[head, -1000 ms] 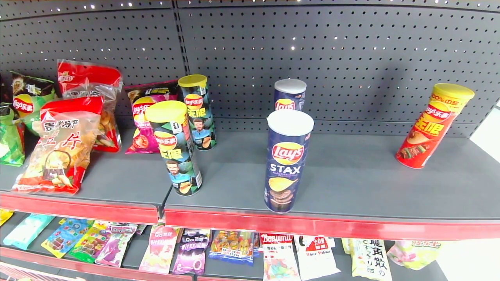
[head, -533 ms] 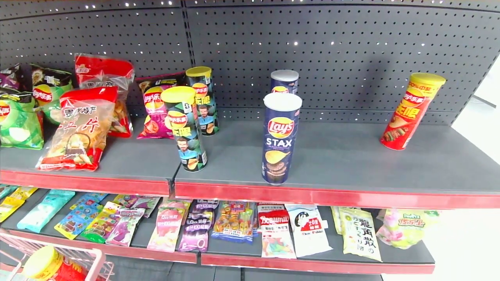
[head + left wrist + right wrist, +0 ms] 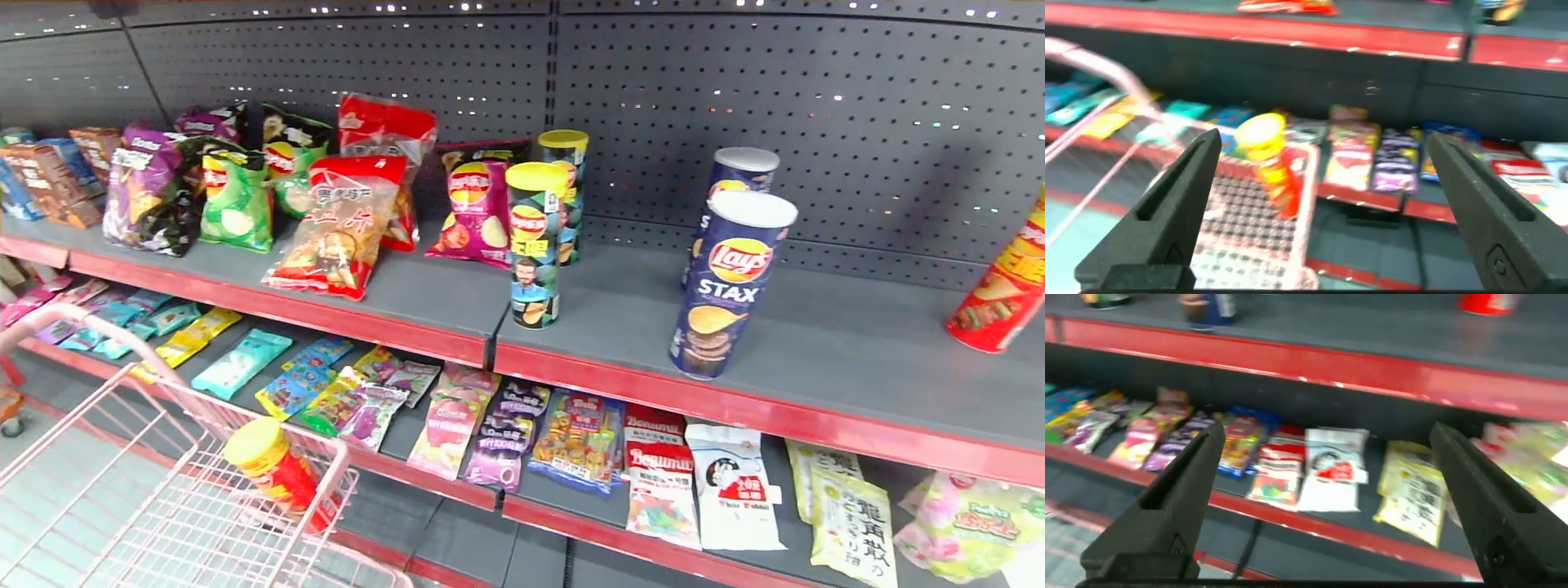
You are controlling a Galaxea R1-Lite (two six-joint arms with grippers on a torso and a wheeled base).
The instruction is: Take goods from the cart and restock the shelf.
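A pink wire cart [image 3: 175, 377] is sitting at the lower left of the head view, in front of the shelves. A red chip can with a yellow lid [image 3: 273, 469] is lying tilted in the cart corner nearest them.

On the upper shelf [image 3: 424, 286], a green chip bag [image 3: 237, 204], a clear snack bag with a red top [image 3: 339, 233] and a magenta chip bag [image 3: 473, 212] are leaning towards the back panel. Next, two dark cans with yellow lids [image 3: 533, 245] are standing upright, one behind the other. Two dark blue cans with white lids [image 3: 727, 286] are standing the same way. At the right edge a second red can [image 3: 1000, 286] is tilting.

Flat candy packets [image 3: 571, 433] are lying along the lower shelf [image 3: 571, 527].

The left gripper [image 3: 1324, 143] is hanging released, fingers spread wide, with the red can showing between them in the cart. The right gripper [image 3: 1328, 433] is also spread and empty, facing the packets on the lower shelf.
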